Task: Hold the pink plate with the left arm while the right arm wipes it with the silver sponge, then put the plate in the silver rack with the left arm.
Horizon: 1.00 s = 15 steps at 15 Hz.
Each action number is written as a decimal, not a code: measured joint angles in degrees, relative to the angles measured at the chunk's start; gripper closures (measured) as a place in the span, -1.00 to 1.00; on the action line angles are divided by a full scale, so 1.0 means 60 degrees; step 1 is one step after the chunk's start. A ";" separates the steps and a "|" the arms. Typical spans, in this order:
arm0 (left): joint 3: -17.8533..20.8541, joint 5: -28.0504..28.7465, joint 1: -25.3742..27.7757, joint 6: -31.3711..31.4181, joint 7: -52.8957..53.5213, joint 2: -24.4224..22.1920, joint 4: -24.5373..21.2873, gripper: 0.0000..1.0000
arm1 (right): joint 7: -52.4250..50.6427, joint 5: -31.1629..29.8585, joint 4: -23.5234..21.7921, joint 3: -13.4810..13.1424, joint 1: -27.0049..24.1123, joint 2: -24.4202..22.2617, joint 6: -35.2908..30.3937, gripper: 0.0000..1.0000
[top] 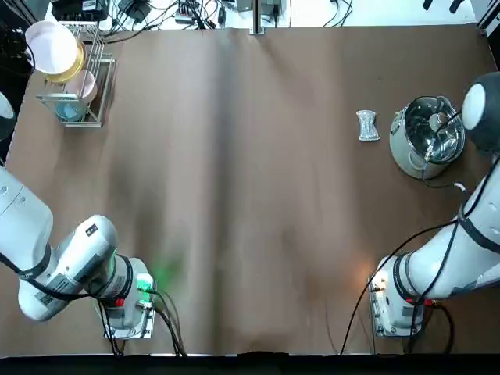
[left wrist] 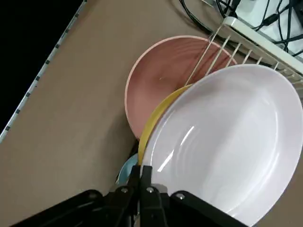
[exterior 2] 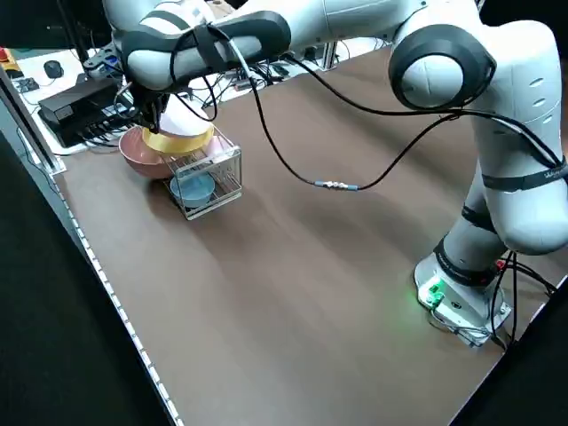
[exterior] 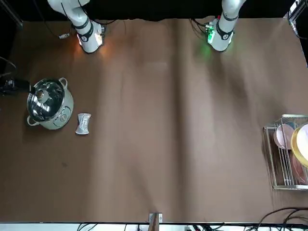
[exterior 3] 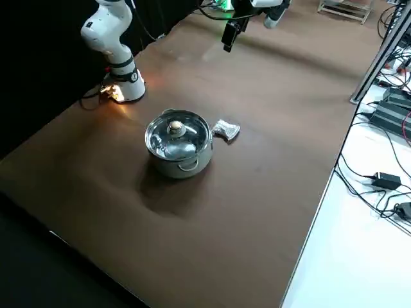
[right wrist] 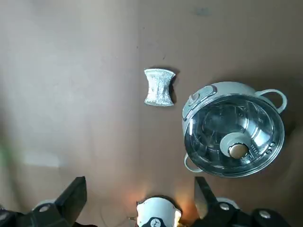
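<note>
- My left gripper (left wrist: pixel 140 168) looks closed on the pink plate (left wrist: pixel 227 137), in the silver rack (top: pixel 101 86) at overhead ten o'clock; I should lift gently, clearing the yellow plate (left wrist: pixel 158 111).
- My right gripper (right wrist: pixel 140 189), open, waits near two o'clock.

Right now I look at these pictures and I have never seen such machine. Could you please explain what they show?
Two robot arms stand at one brown table. One picture looks from overhead, one from across the table, two from its sides, and two from the arms' wrists.

The left tool is at the silver rack, its fingers together at the rim of the pink plate, seemingly pinching it. A yellow plate is just behind.

The right tool is open and empty above the table's other side, where the silver sponge lies beside a lidded pot.
</note>
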 joint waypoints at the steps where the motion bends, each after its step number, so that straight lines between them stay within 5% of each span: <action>1: 0.0000 -0.0002 0.0003 0.0000 0.0000 0.0026 0.0000 0.95 | 0.0090 -0.0282 -0.0280 0.0723 -0.0453 -0.0268 0.0175 -1.00; 4: 0.0000 -0.0011 0.0014 -0.0032 0.0000 0.0065 0.0000 0.95 | 0.0644 -0.1062 -0.1875 0.2574 -0.1543 -0.1387 0.1444 -1.00; 6: 0.0001 -0.0033 0.0018 -0.0052 0.0000 0.0089 0.0000 0.95 | 0.0750 -0.1184 -0.2918 0.3196 -0.1959 -0.2227 0.1885 -1.00; 7: 0.0000 -0.0034 0.0018 -0.0075 0.0000 0.0110 0.0000 0.95 | 0.0772 -0.1369 -0.3377 0.3348 -0.2041 -0.2764 0.2011 -1.00; 11: 0.0000 -0.0035 0.0042 -0.0296 0.0000 0.0120 0.0000 0.91 | 0.0782 -0.1578 -0.3280 0.3395 -0.2080 -0.3083 0.2264 -1.00; 13: -0.0006 -0.0062 0.0044 -0.0340 0.0000 0.0119 0.0001 0.51 | 0.0800 -0.1627 -0.3156 0.3465 -0.2063 -0.3094 0.2324 -1.00; 15: -0.0016 -0.0116 0.0044 -0.0373 0.0000 0.0119 0.0001 0.38 | 0.0848 -0.1751 -0.3095 0.3498 -0.2063 -0.3093 0.2567 -1.00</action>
